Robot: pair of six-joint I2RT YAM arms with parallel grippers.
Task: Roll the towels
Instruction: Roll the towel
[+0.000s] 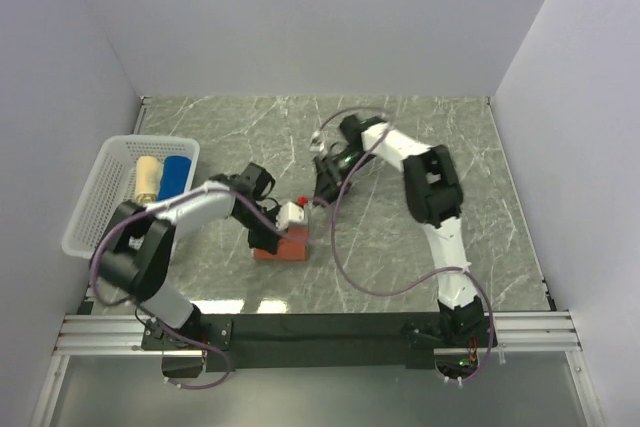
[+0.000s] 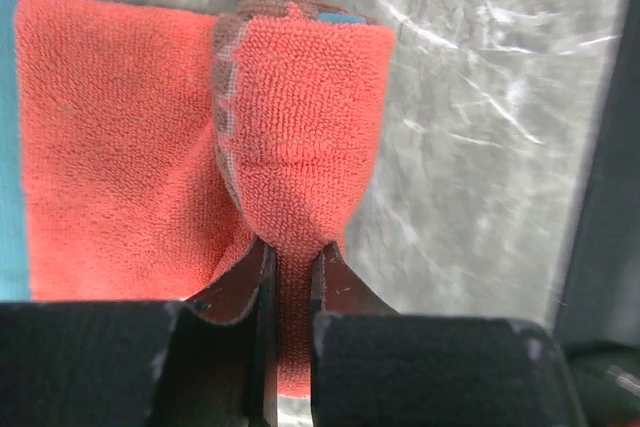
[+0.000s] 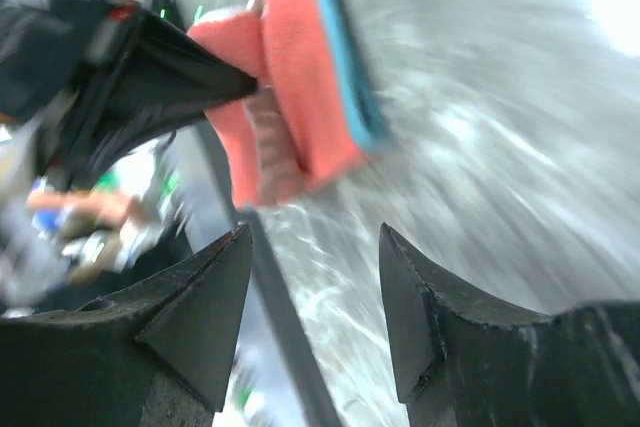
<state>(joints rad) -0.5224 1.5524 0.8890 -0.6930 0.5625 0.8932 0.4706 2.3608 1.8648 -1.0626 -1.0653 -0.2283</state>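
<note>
at mid-table the left gripper [image 2: 290, 259] reaches low, pinching a fold of orange towel [image 2: 110, 147]; right gripper [image 3: 315, 257] gapes empty.

Even bright light; right wrist view motion-blurred, smearing the towel [image 3: 300, 77].

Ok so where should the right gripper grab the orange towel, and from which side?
Likely the orange towel's teal-trimmed edge, coming from the side away from the left gripper, which already pinches the raised fold. That edge faces the open right gripper, unobstructed.
</note>
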